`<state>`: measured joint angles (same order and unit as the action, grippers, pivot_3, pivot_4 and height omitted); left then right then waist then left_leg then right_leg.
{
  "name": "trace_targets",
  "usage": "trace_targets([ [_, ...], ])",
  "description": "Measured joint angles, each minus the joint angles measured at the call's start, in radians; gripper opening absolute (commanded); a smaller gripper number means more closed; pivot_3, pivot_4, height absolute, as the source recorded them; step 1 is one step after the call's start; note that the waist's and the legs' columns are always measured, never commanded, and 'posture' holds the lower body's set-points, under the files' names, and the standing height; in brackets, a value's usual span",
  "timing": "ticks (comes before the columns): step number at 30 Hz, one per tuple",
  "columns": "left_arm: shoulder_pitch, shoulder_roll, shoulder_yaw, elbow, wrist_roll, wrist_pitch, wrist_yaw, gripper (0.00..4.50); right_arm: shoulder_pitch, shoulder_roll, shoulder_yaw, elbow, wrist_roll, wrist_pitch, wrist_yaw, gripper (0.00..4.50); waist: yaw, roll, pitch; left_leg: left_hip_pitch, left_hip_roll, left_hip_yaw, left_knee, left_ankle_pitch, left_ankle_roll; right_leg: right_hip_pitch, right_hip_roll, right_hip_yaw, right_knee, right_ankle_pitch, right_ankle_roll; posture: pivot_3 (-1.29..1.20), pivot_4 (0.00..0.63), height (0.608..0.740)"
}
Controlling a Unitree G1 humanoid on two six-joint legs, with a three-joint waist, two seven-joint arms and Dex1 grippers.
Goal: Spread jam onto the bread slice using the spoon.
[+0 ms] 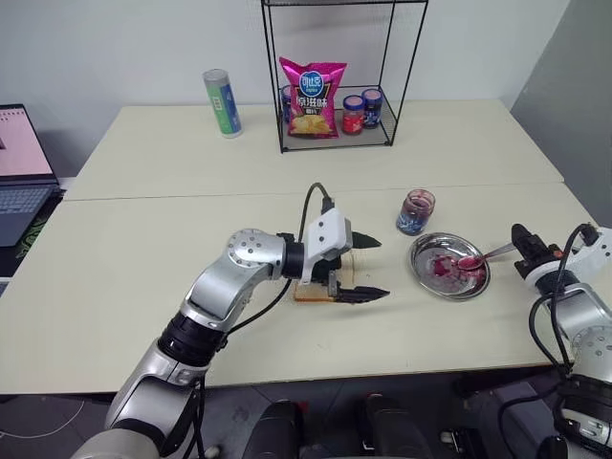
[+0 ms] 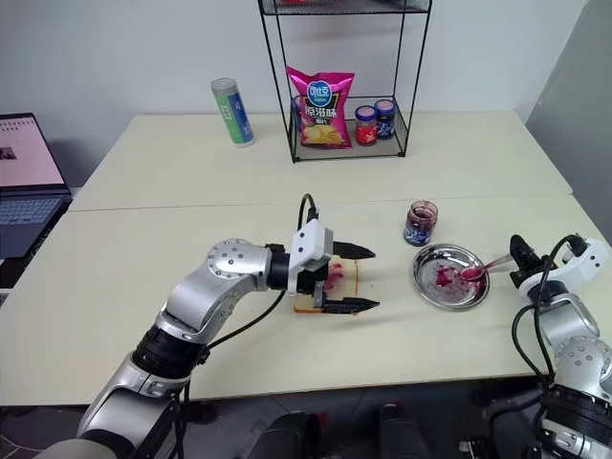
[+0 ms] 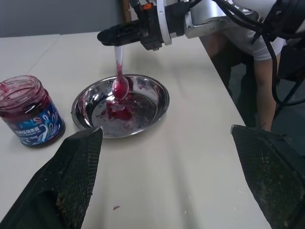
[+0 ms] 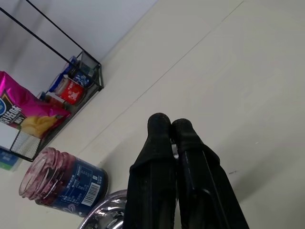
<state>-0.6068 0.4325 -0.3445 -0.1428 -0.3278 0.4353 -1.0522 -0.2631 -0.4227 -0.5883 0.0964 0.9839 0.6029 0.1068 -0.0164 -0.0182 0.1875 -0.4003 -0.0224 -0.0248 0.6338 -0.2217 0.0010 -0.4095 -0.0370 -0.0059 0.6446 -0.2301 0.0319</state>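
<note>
The steel dish [image 1: 449, 266] is taken as the landmark on the pale surface [image 1: 143, 277]. Its inside is smeared with red. The spoon [image 1: 483, 256] is seen with its stained bowl inside the dish, near the rim on the robot's right, while its handle runs out over that rim. The handle is clamped between the black fingers [image 4: 164, 143] of the right gripper [image 1: 519, 239], which are pressed together on it, just to the right of the dish.

The jam [image 1: 415, 212] is kept in its small clear jar, lid off and glass smeared purple, just behind the dish and slightly to the left of it.

To the left of the dish, near it, the bread slice [image 2: 337, 280] lies flat on the surface, a purplish smear showing on it. The left gripper [image 1: 368, 268] is held above the bread, its two fingers [image 3: 76, 171] spread wide apart and pointed toward the dish, with nothing between them. The bread is not touched.

Well behind the dish, a black wire rack [image 1: 335, 76] stands with a pink chip bag [image 1: 311, 98] and small lidded jars [image 1: 361, 112] in it.
</note>
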Motion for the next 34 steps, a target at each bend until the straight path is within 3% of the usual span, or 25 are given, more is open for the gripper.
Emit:
trace_targets([
  [11, 0.011, 0.005, 0.016, -0.038, -0.001, 0.02, 0.02, 4.5, -0.026, -0.001, -0.001, 0.07, -0.02, 0.013, 0.032, 2.82, 0.0, 0.0, 0.0, 0.0, 0.0, 0.0, 0.0, 0.0, 0.0, 0.0, 0.0, 0.0, 0.0, 0.0, 0.0, 0.0, 0.15, 0.74],
  [18, 0.025, 0.047, 0.047, -0.062, -0.012, 0.046, 0.02, 4.5, -0.061, -0.083, -0.036, 0.08, -0.044, 0.01, 0.027, 4.46, 0.0, 0.001, 0.0, 0.0, 0.0, 0.001, 0.0, 0.0, 0.0, -0.001, 0.0, 0.001, 0.0, 0.0, 0.0, 0.0, 0.15, 0.74],
  [23, 0.055, 0.161, 0.164, -0.085, -0.042, 0.124, 0.029, 4.5, -0.034, -0.288, 0.06, -0.041, -0.13, 0.053, 0.169, 4.48, -0.007, 0.001, 0.0, 0.0, 0.001, -0.001, 0.0, 0.0, 0.0, -0.001, 0.001, -0.001, 0.001, 0.0, 0.0, 0.0, 0.15, 0.74],
  [27, 0.107, 0.308, 0.311, -0.094, -0.07, 0.198, 0.04, 4.5, 0.08, -0.494, 0.217, -0.268, -0.11, 0.178, 0.474, 4.48, -0.009, -0.001, 0.001, 0.0, 0.002, -0.004, -0.002, 0.0, 0.0, -0.001, 0.001, -0.003, 0.0, -0.001, -0.002, 0.0, 0.15, 0.74],
  [34, 0.224, 0.419, 0.427, -0.096, -0.085, 0.243, 0.058, 4.5, 0.162, -0.63, 0.252, -0.454, -0.037, 0.293, 0.717, 4.48, 0.002, -0.004, 0.002, 0.0, 0.001, -0.003, 0.001, 0.0, 0.0, 0.001, -0.003, -0.003, -0.001, -0.001, -0.001, 0.0, 0.15, 0.74],
])
